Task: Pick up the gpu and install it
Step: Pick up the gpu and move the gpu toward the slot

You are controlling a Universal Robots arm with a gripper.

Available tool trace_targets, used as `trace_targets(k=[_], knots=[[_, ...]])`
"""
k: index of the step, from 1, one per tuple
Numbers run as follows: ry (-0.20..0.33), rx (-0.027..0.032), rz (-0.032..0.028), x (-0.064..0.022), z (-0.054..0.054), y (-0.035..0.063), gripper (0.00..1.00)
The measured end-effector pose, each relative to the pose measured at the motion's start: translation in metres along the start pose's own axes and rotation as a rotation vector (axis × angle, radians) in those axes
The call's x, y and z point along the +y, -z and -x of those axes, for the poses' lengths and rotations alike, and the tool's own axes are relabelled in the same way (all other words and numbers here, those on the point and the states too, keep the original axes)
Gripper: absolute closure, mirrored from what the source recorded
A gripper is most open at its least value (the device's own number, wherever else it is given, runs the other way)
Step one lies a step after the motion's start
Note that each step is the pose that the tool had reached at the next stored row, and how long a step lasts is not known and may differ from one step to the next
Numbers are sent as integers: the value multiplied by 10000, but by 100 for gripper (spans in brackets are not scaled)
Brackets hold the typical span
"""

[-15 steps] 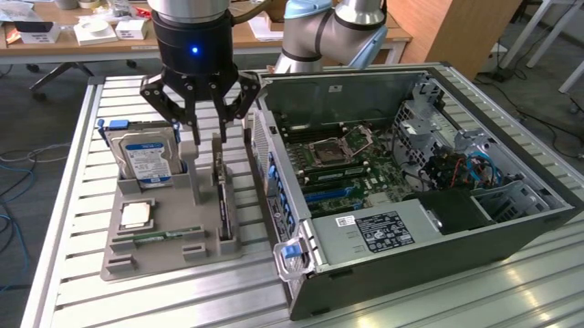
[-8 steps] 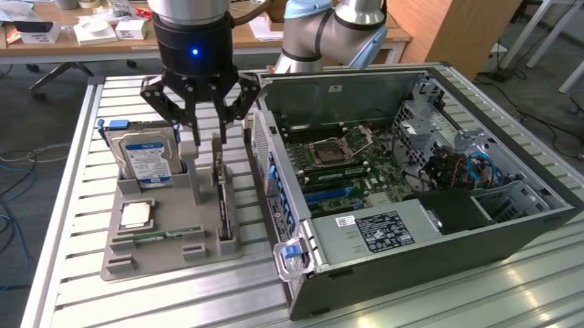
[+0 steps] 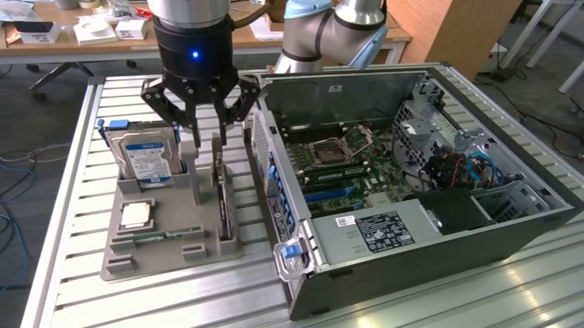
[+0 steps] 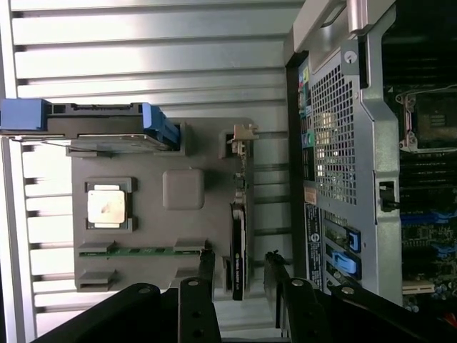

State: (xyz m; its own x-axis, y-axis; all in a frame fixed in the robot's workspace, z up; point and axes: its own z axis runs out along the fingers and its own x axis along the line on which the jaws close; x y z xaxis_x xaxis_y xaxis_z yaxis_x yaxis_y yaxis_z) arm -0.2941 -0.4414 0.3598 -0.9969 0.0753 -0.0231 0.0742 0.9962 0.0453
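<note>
Grey holder tray (image 3: 153, 258) sat on the slatted metal table (image 3: 68, 225), just beside the open computer case (image 3: 511, 232), on the exterior view's left of it. Hard drive (image 3: 144, 158) stood upright in the tray's far slot, with blue rails on its sides. Processor chip (image 3: 137, 215) lay flat in a square pocket, and a green memory stick (image 3: 169, 235) stood on its long edge in the groove next to it. Case side was off, showing the motherboard (image 3: 356, 174), a labelled metal box (image 3: 379, 232) and blue cables (image 3: 476, 167). Cluttered desk (image 3: 55, 49) stood behind.

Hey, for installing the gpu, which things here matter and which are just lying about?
For the job: gpu, gripper open above it, open computer case.
Lying about: hard drive, processor chip, memory stick, all in the grey holder.
</note>
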Motion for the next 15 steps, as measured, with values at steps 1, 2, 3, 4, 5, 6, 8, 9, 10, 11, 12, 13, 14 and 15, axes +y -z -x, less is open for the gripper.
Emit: trace_targets(k=[1,2,3,4,5,6,8,9,10,11,12,13,14,15], knots=[[0,-1,1,0,0,-3,59],[0,-1,1,0,0,-6,59],[0,-1,1,0,0,-9,59],[0,-1,1,0,0,-12,59],[0,-1,1,-1,0,-15,59],[0,-1,1,-1,-1,-18,59],[0,-1,1,-1,-1,-24,59],[0,-1,1,-1,-1,-26,59],[0,-1,1,-1,-1,-28,59],[0,-1,1,-1,-1,-30,59],[0,-1,1,-1,-1,-32,59],[0,-1,0,-1,-1,-35,59],[0,-1,0,-2,-1,-38,59],[0,0,0,-2,-1,-39,59]])
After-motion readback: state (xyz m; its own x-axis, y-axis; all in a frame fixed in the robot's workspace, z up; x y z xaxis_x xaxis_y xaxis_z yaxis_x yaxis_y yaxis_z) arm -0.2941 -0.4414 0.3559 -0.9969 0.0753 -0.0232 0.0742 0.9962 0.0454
